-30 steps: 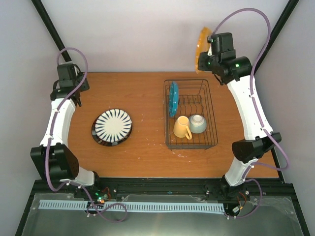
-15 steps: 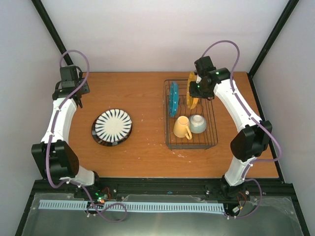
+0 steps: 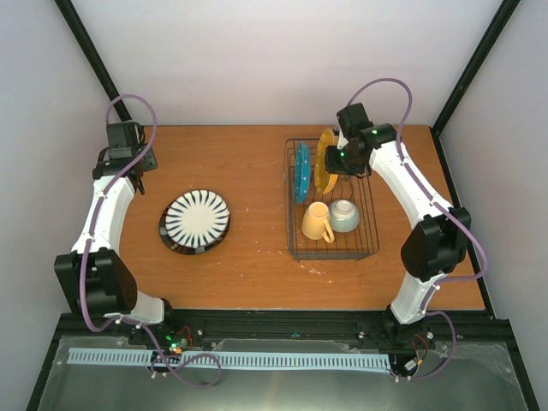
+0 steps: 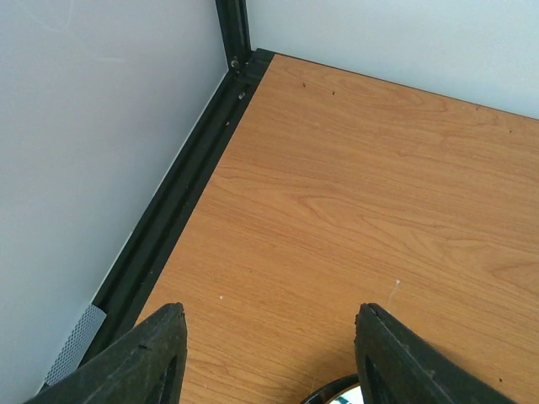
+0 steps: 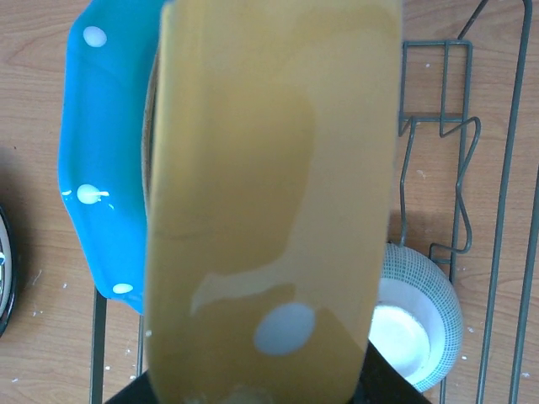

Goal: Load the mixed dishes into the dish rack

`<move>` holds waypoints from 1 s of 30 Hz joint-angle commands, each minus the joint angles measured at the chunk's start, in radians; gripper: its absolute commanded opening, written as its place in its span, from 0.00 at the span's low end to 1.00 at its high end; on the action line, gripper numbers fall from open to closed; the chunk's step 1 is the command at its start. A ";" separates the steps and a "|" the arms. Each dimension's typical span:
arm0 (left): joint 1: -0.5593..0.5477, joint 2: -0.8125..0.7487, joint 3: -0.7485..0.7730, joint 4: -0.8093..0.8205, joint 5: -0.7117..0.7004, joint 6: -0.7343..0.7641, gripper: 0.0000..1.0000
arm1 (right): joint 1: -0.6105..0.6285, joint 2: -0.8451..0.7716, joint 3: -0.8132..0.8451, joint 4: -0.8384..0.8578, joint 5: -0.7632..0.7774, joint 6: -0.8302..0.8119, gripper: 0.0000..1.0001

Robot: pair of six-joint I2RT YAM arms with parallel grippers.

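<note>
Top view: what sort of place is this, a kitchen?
Probably a lab test cell, not a kitchen: left arm and right arm bolted to a wood table, plain walls, black frame posts, a rack on the tabletop.

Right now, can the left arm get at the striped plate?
Probably yes. The left arm's fingers stand open and empty, the striped plate lies flat close by, and only bare table lies between them.

rack (image 3: pixel 332 199): right | mug (image 3: pixel 316 223), bowl (image 3: pixel 345 215): in rack, front | plate stack (image 3: pixel 195 220): left of rack
</note>
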 commanded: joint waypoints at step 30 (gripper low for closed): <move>0.001 0.020 -0.008 -0.056 -0.001 0.008 0.66 | 0.092 0.201 0.035 -0.138 0.026 -0.069 0.28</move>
